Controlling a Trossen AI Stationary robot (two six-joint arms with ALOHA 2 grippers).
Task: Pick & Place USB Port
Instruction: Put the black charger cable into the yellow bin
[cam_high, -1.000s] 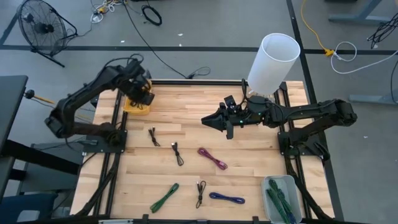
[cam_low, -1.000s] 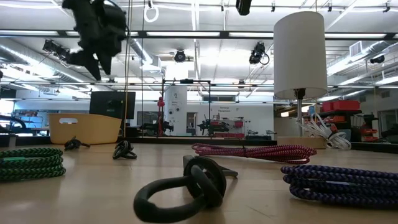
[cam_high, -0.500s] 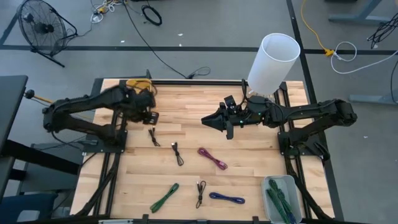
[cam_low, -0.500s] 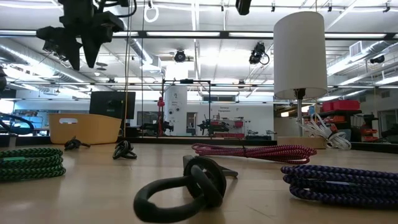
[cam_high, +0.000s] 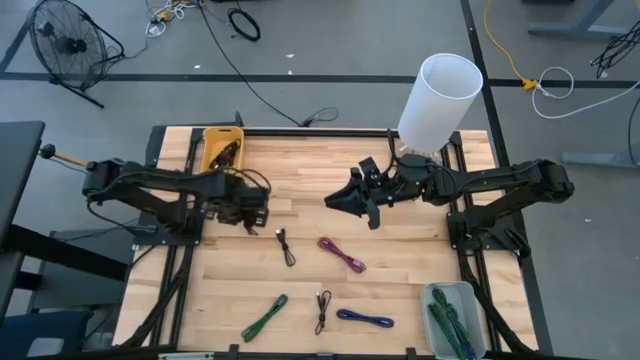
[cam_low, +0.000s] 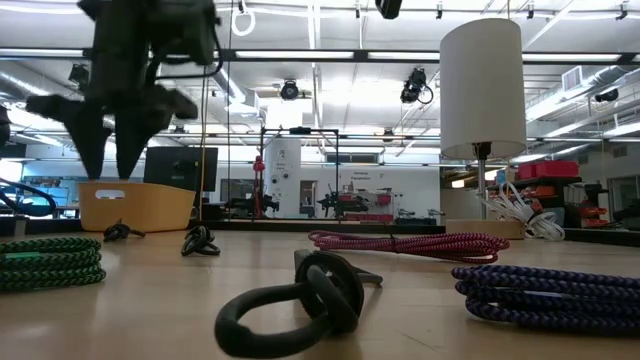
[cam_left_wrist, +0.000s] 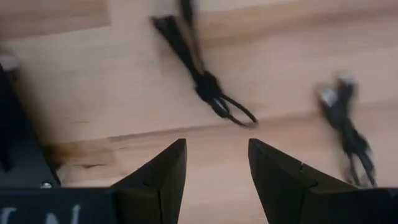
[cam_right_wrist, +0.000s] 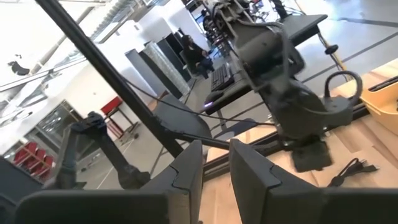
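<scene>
Left gripper (cam_high: 262, 207) hangs fingers down, jaws apart, empty. Black cable (cam_left_wrist: 202, 84) lies on the table (cam_high: 320, 170) just ahead of its fingertips (cam_left_wrist: 163, 169), untouched. Right gripper (cam_high: 333, 199) waits mid-table, jaws slightly parted, empty.

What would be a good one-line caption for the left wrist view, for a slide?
Left tool, open and empty, above the wooden table, facing a small black cable; a second black cable lies apart.

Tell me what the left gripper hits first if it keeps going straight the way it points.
Probably the black cable lying on the wooden table: the left gripper, open and empty, points down just short of it. Depth is unclear.
</scene>
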